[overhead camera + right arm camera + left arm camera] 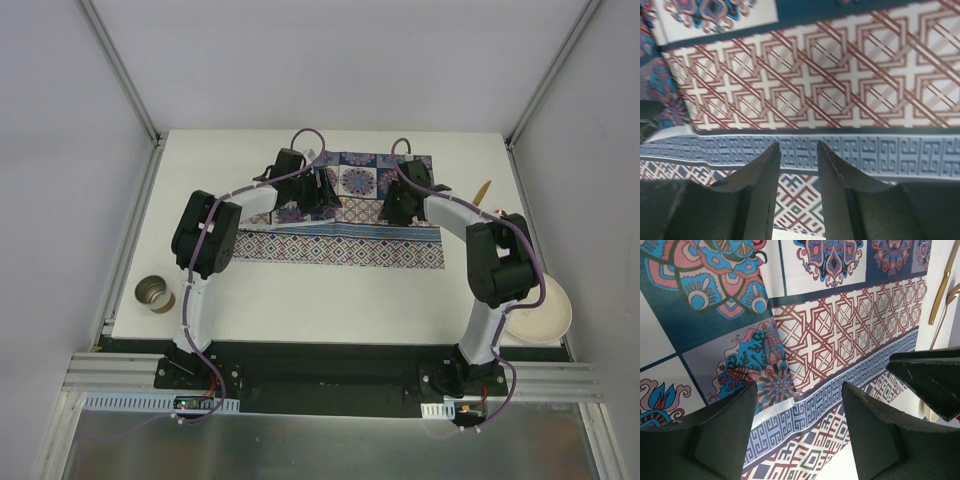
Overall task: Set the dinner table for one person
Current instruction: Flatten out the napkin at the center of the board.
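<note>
The dinner table (pixel 330 300) is a white top edged with aluminium rails. A blue-and-red patterned placemat (pixel 350 240) lies at its back middle, with a crease along its blue key-pattern band (pixel 815 407). My left gripper (pixel 318 195) hovers over the mat's left part. Its jaws (pixel 799 390) stand wide open with nothing between them. Over the mat's right part, my right gripper (pixel 392 208) has its jaws (pixel 798 146) a narrow gap apart above the blue band (pixel 880 155), and they hold nothing.
A tin can (pixel 155 294) lies near the table's left front corner. A pale plate (pixel 545 312) sits at the right front, partly under the right arm. Gold cutlery (pixel 483 193) (pixel 944 282) lies just right of the mat.
</note>
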### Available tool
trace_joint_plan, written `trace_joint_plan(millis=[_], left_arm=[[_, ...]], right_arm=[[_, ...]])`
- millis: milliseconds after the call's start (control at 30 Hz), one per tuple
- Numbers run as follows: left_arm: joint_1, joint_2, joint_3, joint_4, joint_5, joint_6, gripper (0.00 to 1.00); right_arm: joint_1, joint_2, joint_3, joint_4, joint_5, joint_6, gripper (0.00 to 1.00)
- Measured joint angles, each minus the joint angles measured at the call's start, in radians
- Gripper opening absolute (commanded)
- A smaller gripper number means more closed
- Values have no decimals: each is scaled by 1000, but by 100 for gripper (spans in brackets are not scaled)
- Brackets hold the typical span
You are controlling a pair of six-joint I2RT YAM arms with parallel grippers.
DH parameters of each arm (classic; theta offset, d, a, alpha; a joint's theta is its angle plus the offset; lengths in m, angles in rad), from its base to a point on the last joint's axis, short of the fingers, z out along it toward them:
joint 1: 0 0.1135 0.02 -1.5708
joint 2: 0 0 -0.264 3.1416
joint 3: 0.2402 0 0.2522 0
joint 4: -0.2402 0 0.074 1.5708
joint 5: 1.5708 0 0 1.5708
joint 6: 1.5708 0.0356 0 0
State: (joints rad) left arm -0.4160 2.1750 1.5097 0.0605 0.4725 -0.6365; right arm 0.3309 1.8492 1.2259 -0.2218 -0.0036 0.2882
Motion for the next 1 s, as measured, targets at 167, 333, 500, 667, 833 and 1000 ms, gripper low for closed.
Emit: trace_joint_plan(millis=[167,333,500,667,833,1000], left_arm=[[-4,0,18,-22,-5,27,60],[-21,16,113,-138,-87,108,55],[-59,45,206,-262,-220,211,61],[-103,74,252,-363,-337,301,63],[-142,111,325,-436,-435,371,59],[-160,135,362,-468,-492,413,39]], right_arm=[[7,31,66,2,-32,2,38],[8,31,70,2,-38,11,38],[7,31,70,2,-39,14,38],[7,30,70,2,-39,14,38],[7,28,69,2,-39,14,38],[7,13,58,6,-39,15,37]])
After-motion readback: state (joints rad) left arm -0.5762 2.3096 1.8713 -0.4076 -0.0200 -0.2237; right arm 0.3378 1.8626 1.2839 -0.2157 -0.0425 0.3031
